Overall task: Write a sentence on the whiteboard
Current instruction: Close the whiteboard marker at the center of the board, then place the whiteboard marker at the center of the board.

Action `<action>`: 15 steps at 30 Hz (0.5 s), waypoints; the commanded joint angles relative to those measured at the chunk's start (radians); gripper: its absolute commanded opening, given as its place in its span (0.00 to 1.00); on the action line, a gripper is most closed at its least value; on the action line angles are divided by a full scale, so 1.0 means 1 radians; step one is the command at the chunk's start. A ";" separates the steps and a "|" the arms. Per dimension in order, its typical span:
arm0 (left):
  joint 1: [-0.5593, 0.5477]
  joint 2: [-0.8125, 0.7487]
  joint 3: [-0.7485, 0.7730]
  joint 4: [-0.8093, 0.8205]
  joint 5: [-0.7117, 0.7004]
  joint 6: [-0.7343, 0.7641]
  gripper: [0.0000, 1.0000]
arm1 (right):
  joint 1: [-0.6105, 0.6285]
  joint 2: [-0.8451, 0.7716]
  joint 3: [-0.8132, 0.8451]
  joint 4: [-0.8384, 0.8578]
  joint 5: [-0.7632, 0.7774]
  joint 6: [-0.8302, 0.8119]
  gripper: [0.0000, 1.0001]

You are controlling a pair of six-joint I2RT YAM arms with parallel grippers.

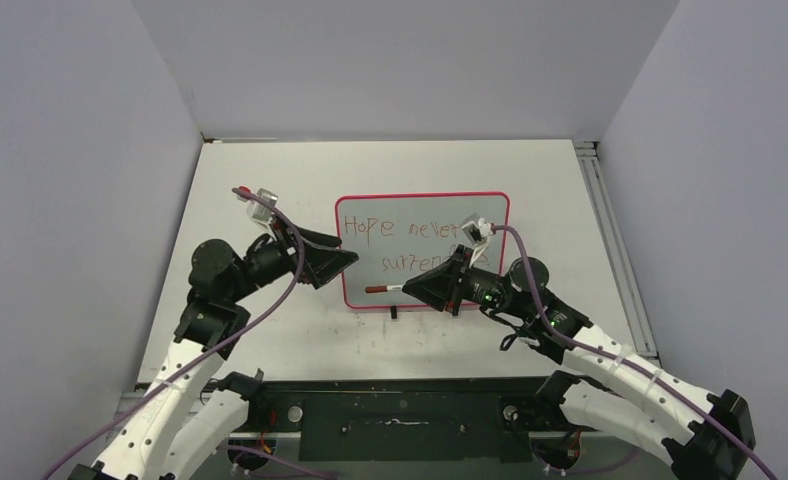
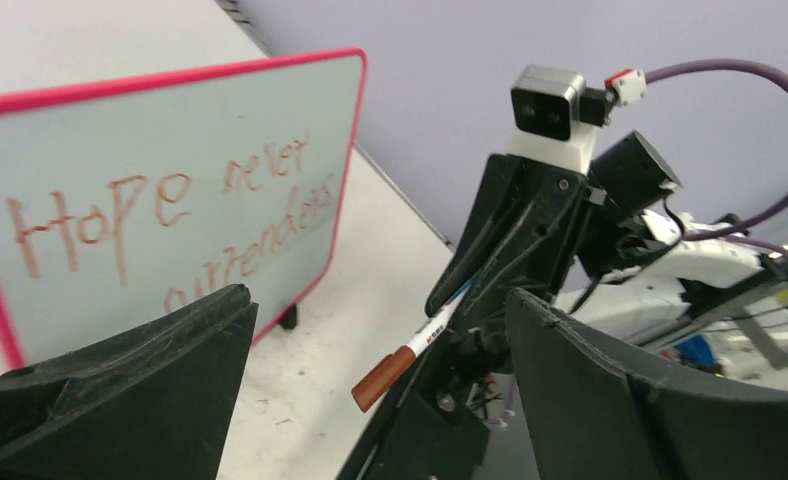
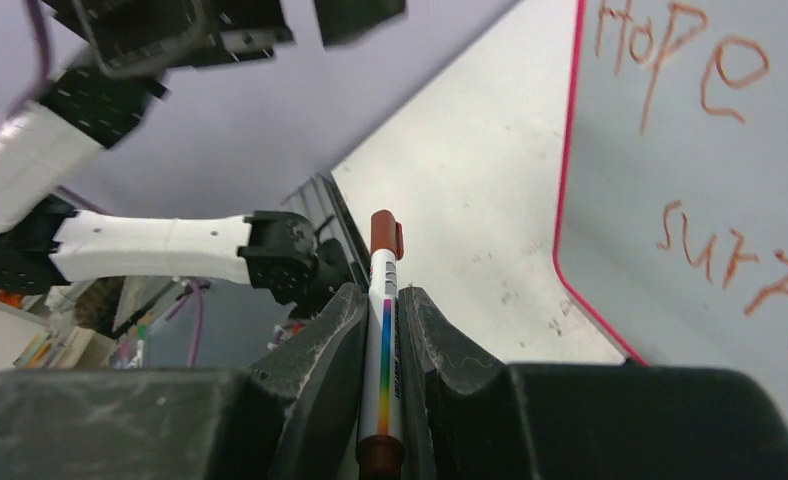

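Whiteboard [image 1: 422,197]: upright, middle of bench [image 1: 270,180]. Sentence [image 1: 405,228]: two lines, "Hope never surrenders", apparently complete; little seems left. Marker [image 1: 378,289]: capped, clamped in right pincer [image 1: 410,288]. Left pincer [image 1: 350,262]: jaws spread wide, empty.

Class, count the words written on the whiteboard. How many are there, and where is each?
3. "Hope" sits top left on the whiteboard, "never" to its right, "surrenders" on the line below. From above, the right arm hides part of that last word.
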 commanded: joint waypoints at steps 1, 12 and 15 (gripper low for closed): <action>0.073 -0.013 0.140 -0.312 -0.061 0.252 0.95 | 0.045 -0.038 0.019 -0.232 0.160 -0.095 0.07; 0.109 -0.056 0.127 -0.496 -0.680 0.579 0.97 | 0.224 0.067 -0.111 -0.283 0.404 -0.047 0.07; 0.113 -0.072 0.075 -0.465 -0.716 0.587 0.97 | 0.237 0.114 -0.130 -0.274 0.450 -0.030 0.07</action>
